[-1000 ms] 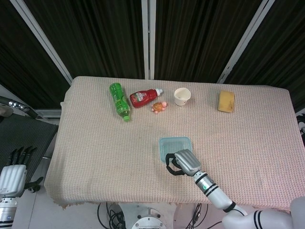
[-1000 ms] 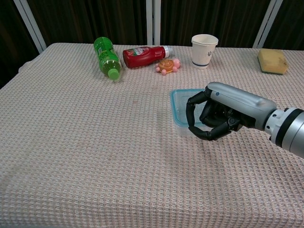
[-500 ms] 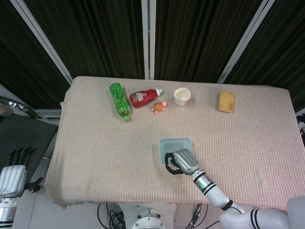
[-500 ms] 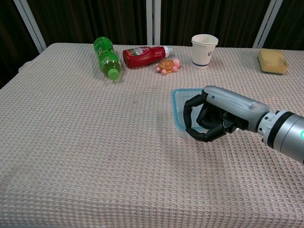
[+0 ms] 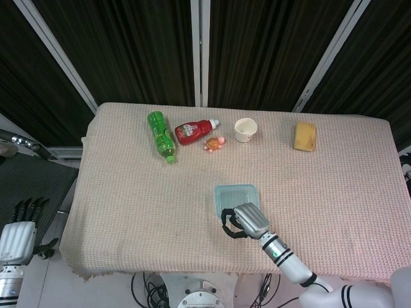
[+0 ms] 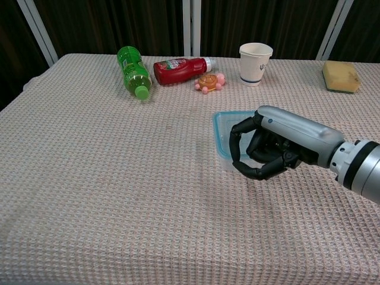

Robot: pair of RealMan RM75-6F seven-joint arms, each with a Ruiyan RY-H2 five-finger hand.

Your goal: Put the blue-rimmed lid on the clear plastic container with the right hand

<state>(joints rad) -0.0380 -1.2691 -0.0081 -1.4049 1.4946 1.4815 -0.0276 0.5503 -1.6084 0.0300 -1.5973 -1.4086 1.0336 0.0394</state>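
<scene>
The clear plastic container stands near the middle of the table, and the blue-rimmed lid lies flat on top of it. My right hand is at the box's near right side. Its dark fingers curl over the lid's edge and the thumb comes round from below, but it grips nothing. The palm hides the near right part of the box. My left hand hangs off the table at the lower left of the head view, fingers apart and holding nothing.
Along the far side lie a green bottle, a red ketchup bottle, an orange turtle toy, a white paper cup and a yellow sponge.
My right hand has shifted only slightly around the box's near edge, keeping its curled shape. The lidded box has barely moved. The left hand is still.
</scene>
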